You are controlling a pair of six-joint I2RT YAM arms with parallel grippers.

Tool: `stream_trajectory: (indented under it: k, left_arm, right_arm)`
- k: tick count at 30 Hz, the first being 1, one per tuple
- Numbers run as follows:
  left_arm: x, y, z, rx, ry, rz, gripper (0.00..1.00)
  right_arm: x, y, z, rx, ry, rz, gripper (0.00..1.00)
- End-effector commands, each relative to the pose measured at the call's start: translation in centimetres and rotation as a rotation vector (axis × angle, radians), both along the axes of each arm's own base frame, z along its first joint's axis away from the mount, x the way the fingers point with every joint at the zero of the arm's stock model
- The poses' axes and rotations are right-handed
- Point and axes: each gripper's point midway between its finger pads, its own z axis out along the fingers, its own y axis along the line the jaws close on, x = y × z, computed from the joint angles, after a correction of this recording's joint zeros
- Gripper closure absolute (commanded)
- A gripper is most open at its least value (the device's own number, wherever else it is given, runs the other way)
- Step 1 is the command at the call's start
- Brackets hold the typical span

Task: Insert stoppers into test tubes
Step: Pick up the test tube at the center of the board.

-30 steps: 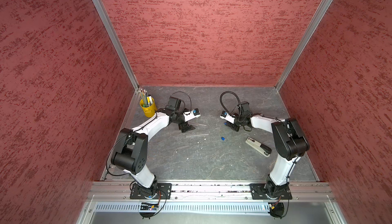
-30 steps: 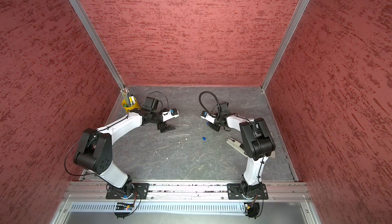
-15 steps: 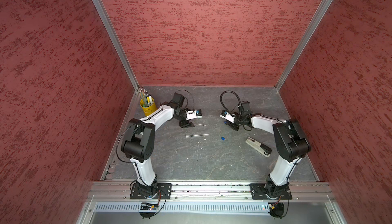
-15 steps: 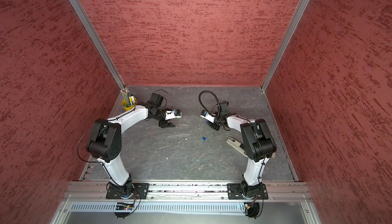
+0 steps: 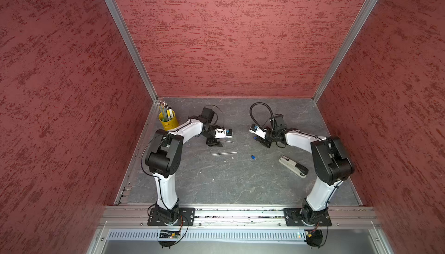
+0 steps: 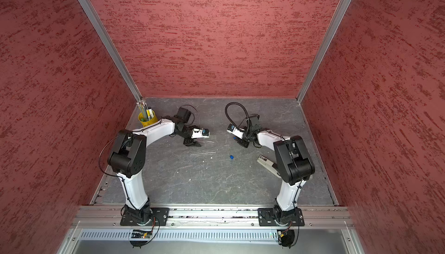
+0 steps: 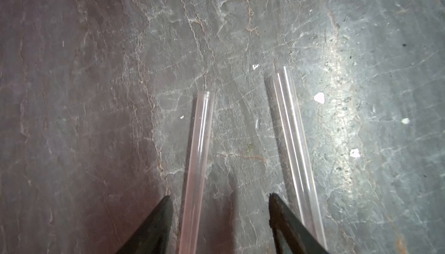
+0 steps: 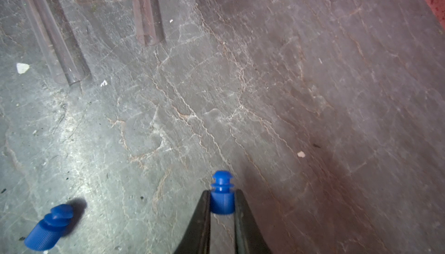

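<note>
Two clear test tubes lie side by side on the grey floor: the near one (image 5: 224,153) (image 6: 202,153) and the far one (image 5: 228,141) (image 6: 209,141). My left gripper (image 5: 213,142) (image 6: 192,142) (image 7: 219,196) is open and low over the floor. The far tube (image 7: 198,156) lies between its fingers, close to one of them and not squeezed. The near tube (image 7: 292,144) lies just outside. My right gripper (image 5: 263,142) (image 8: 222,191) is shut on a blue stopper (image 8: 222,197), ribbed end forward. A second stopper (image 5: 252,157) (image 6: 231,157) (image 8: 48,228) lies loose on the floor.
A yellow cup (image 5: 168,120) of pens stands in the back left corner. A stapler (image 5: 292,166) lies near the right arm. White specks (image 7: 319,97) dot the floor around the tubes. Red walls close three sides.
The left arm's elbow has swung up and inward while its gripper stays by the far tube. The right arm holds still with its stopper.
</note>
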Motion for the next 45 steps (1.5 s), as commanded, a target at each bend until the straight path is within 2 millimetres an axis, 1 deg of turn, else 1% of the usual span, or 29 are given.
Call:
stream_trajectory:
  k: [1,3,7,10,12,15,17,19,23,26,34,37,42,45]
  left_arm:
    - [1.0,-0.6,-0.7,-0.002,-0.027,-0.034,0.36]
    - [1.3,-0.7,-0.9,-0.002,-0.025,-0.035,0.37]
    - [1.8,-0.9,-1.2,-0.007,-0.003,-0.03,0.41]
    - [1.9,-1.1,-1.4,-0.014,-0.003,-0.039,0.41]
    - [2.0,-1.3,-1.5,-0.02,-0.003,-0.041,0.44]
    - [2.0,-1.4,-1.7,-0.02,0.012,-0.042,0.49]
    - [2.1,-1.4,-1.8,-0.018,0.017,-0.045,0.48]
    - [1.9,-1.4,-2.0,-0.013,0.018,-0.051,0.51]
    - [1.9,-1.4,-2.2,-0.009,0.019,-0.052,0.53]
    - [1.8,-1.5,-2.3,-0.007,0.019,-0.056,0.57]
    - [1.8,-1.7,-3.0,0.007,0.026,-0.061,0.59]
    - [2.1,-1.4,-3.5,0.029,0.011,-0.064,0.59]
    - [2.2,-1.3,-4.0,0.049,0.003,-0.074,0.68]
    - [2.3,-1.3,-4.0,0.054,0.0,-0.075,0.68]
  right_arm:
    - [-0.1,0.5,1.2,0.017,-0.026,0.013,0.81]
    - [-0.1,0.4,1.2,0.016,-0.027,0.014,0.81]
    - [-0.1,0.3,1.0,0.009,-0.023,0.012,0.81]
    - [-0.2,0.3,0.9,0.008,-0.022,0.013,0.81]
    - [-0.2,0.4,0.9,0.008,-0.021,0.015,0.81]
    - [-0.3,0.4,0.8,0.007,-0.018,0.018,0.81]
    - [-0.3,0.4,0.6,0.006,-0.016,0.017,0.81]
    - [-0.3,0.4,0.7,0.007,-0.017,0.019,0.81]
    - [-0.3,0.4,0.7,0.005,-0.02,0.021,0.81]
    - [-0.3,0.4,0.8,0.008,-0.019,0.02,0.81]
    - [-0.3,0.4,0.5,0.005,-0.016,0.022,0.81]
    - [-0.3,0.5,0.6,0.004,-0.017,0.023,0.81]
    - [-0.4,0.4,0.4,-0.001,-0.016,0.023,0.81]
    - [-0.4,0.4,0.6,0.001,-0.02,0.023,0.81]
